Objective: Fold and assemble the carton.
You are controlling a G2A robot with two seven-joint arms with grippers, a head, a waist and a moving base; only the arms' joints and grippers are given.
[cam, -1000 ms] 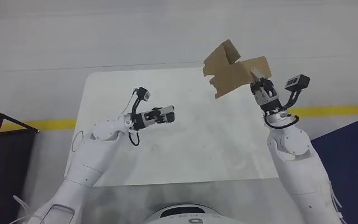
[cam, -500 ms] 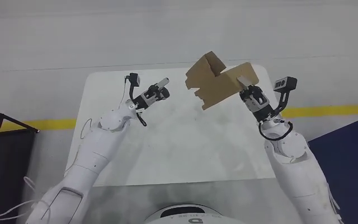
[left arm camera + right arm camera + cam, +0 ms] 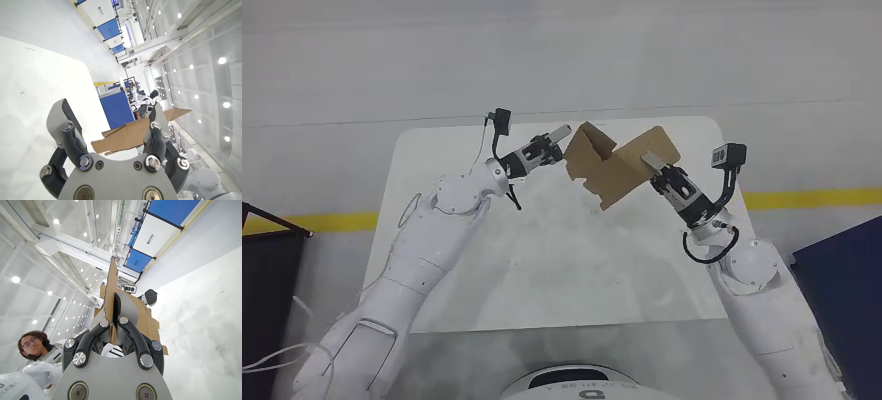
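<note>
A brown, partly folded carton point(image 3: 614, 168) hangs in the air over the far side of the white table point(image 3: 542, 260). My right gripper point(image 3: 654, 166) is shut on its right-hand panel; in the right wrist view the cardboard edge point(image 3: 110, 279) stands clamped between the fingers of the right gripper point(image 3: 113, 300). My left gripper point(image 3: 560, 138) is open at the carton's left flap. In the left wrist view that flap point(image 3: 130, 135) lies between the spread fingers of the left gripper point(image 3: 110, 106), close to one finger point(image 3: 157, 117) and clear of the other.
The table's near half point(image 3: 572, 290) lies bare below both arms. A yellow floor line point(image 3: 822, 197) runs behind the table's sides. A blue partition point(image 3: 852, 270) stands to the right and a dark object point(image 3: 262, 225) at the left edge.
My right gripper has carried the carton leftward and lower, over the table's far edge. My left arm swung from the table's middle out to the carton's left flap, its fingers still open.
</note>
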